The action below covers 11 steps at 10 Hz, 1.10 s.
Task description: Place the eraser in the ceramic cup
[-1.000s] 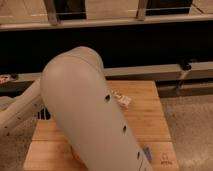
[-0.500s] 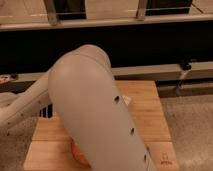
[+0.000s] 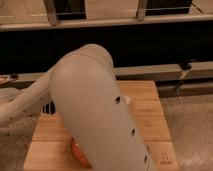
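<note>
Arm [image 3: 95, 110] is covering much of the worktop [image 3: 150, 117] and hiding the pincer, so I cannot tell its state; ceramic cup [image 3: 77, 149] is peeking out beneath.

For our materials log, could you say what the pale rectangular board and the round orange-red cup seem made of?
Board: wood, matte, with plank grain. Cup: probably glazed ceramic, glossy; mostly hidden by the grey arm, which also hides the gripper.
</note>
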Each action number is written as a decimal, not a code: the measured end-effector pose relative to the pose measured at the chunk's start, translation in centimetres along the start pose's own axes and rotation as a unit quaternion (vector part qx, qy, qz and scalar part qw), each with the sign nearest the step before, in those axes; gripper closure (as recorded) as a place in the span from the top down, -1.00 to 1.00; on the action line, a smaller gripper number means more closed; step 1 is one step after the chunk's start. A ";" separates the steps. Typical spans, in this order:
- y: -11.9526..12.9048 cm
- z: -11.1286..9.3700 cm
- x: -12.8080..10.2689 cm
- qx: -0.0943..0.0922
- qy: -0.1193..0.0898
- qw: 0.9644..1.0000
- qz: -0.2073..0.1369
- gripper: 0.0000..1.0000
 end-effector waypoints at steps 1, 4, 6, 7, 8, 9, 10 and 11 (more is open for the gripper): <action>0.2 0.3 0.2 -0.003 0.000 1.000 0.000 -1.00; 0.7 1.5 0.9 -0.012 -0.002 1.000 0.001 -1.00; 0.9 2.3 1.4 -0.016 -0.002 1.000 0.001 -1.00; 1.2 3.1 2.1 -0.019 -0.001 1.000 0.002 -1.00; 1.3 3.7 2.6 -0.021 0.000 1.000 0.003 -1.00; 1.3 4.2 3.0 -0.020 -0.001 1.000 0.002 -1.00; 1.4 4.8 3.3 -0.021 -0.002 1.000 0.002 -1.00; 1.6 5.4 3.6 -0.021 -0.002 1.000 0.003 -1.00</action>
